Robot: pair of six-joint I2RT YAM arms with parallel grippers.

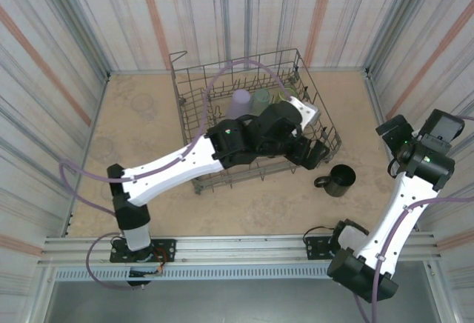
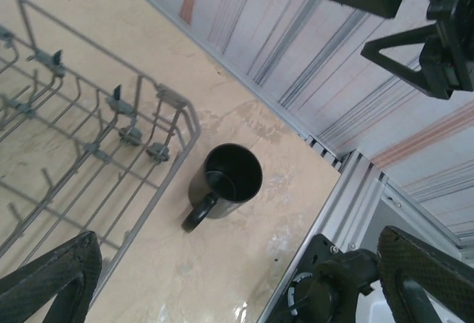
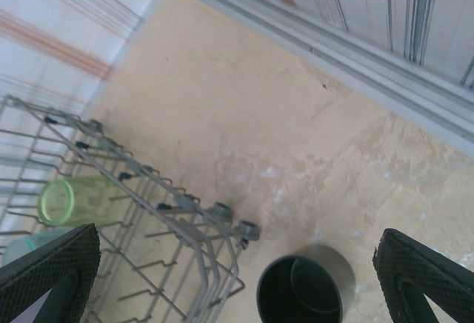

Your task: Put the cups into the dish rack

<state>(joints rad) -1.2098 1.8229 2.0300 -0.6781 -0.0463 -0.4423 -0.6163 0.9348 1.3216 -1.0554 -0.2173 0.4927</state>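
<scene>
The left arm (image 1: 178,164) covers the middle of the grey wire dish rack (image 1: 244,67) and cuts off the lavender plastic tumbler (image 1: 239,103), teal tumbler (image 1: 260,99) and yellow-green tumbler (image 3: 74,201) inside. The left gripper (image 2: 237,278) and right gripper (image 3: 237,271) gape wide, holding nothing. The dark handled cup (image 1: 339,180) stands on the table beside the rack's near right corner.

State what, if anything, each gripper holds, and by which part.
Nothing is held: the left gripper and right gripper are open and empty; the dark cup stands free on the table.
</scene>
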